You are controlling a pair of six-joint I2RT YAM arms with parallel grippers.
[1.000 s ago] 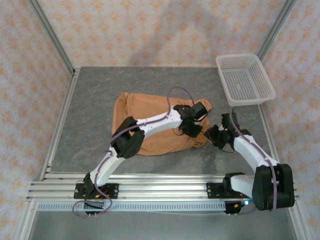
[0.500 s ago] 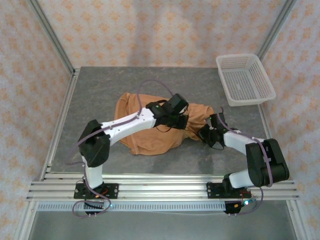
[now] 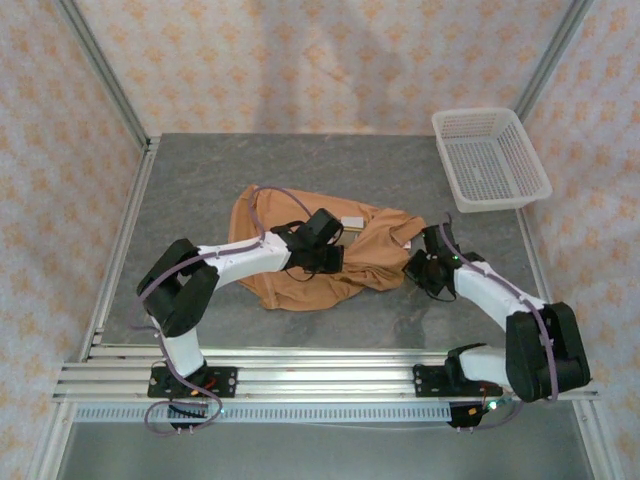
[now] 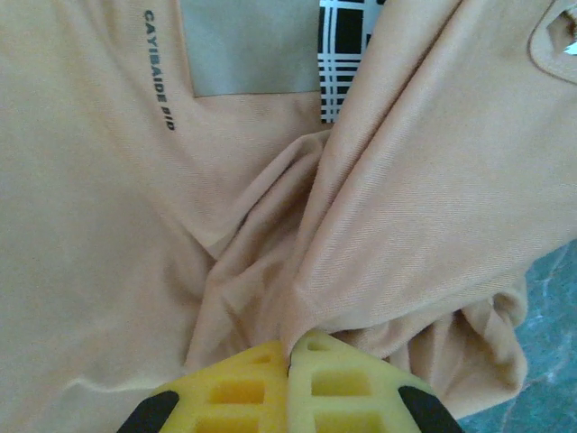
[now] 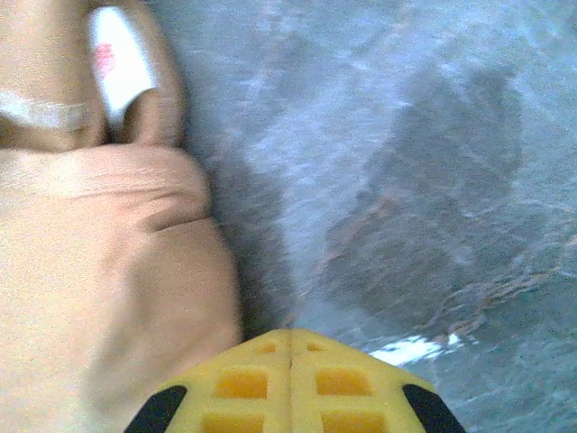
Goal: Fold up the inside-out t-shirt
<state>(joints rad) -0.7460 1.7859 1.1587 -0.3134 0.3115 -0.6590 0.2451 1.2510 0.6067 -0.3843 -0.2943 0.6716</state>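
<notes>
Top external: one caramel inside-out t-shirt [image 3: 290,285] sits bunched mid-surface [image 3: 200,190], with one white mesh basket [image 3: 490,160] far right.

Left wrist: black print [image 4: 158,68] reads "CAYIBAIDE BID" next to a grey patch [image 4: 252,45] and a plaid label [image 4: 347,45]. The left claw [image 4: 290,347] is pinching a soft fold.

Right wrist: the right claw [image 5: 290,336] is closed tight at the shirt's edge. There's one white tag [image 5: 119,63], red print too blurry to read.

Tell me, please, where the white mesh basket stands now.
In the top external view, the white mesh basket stands at the far right corner of the table, beyond the right gripper and right of the orange-tan t-shirt.
</notes>
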